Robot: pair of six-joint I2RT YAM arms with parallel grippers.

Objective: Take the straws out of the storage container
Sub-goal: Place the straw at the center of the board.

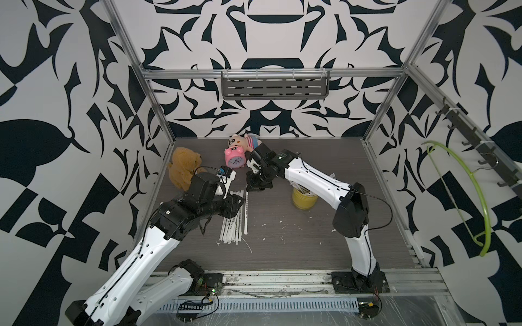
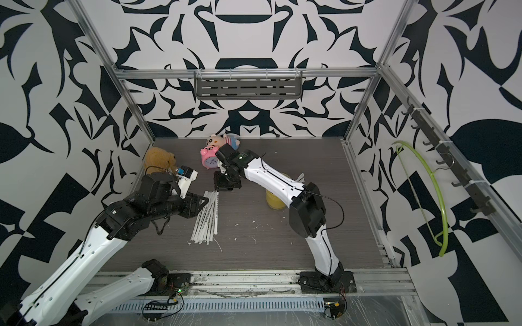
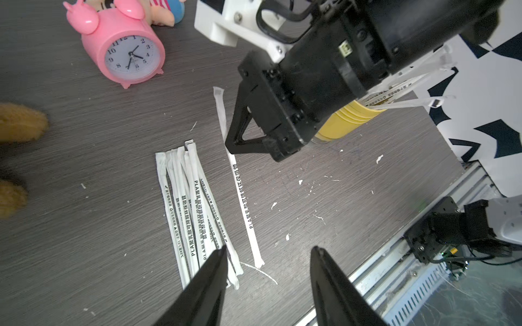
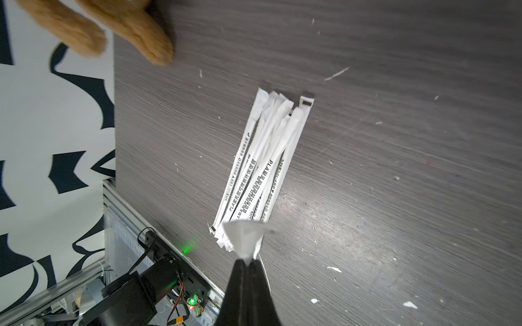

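Note:
A pile of white paper-wrapped straws [image 1: 233,228] [image 2: 204,225] lies on the dark table; the wrist views show it too [image 3: 192,203] [image 4: 262,161]. My left gripper [image 3: 268,251] [image 1: 236,204] hovers open over the pile's near end, with nothing between its fingers. My right gripper [image 4: 246,261] [image 3: 228,142] is shut on one straw [image 3: 243,203] near its upper end; that straw slants down beside the pile. The yellow storage container [image 1: 303,200] [image 2: 275,201] [image 3: 344,124] stands upright under the right forearm, with several straws [image 3: 395,90] still sticking out of it.
A pink alarm clock [image 1: 234,159] [image 3: 127,53] and a pig plush [image 1: 243,142] sit at the back. A brown teddy [image 1: 183,168] [image 4: 135,31] sits at the back left. White paper scraps [image 1: 279,223] dot the table. A metal rail [image 1: 282,278] runs along the front edge.

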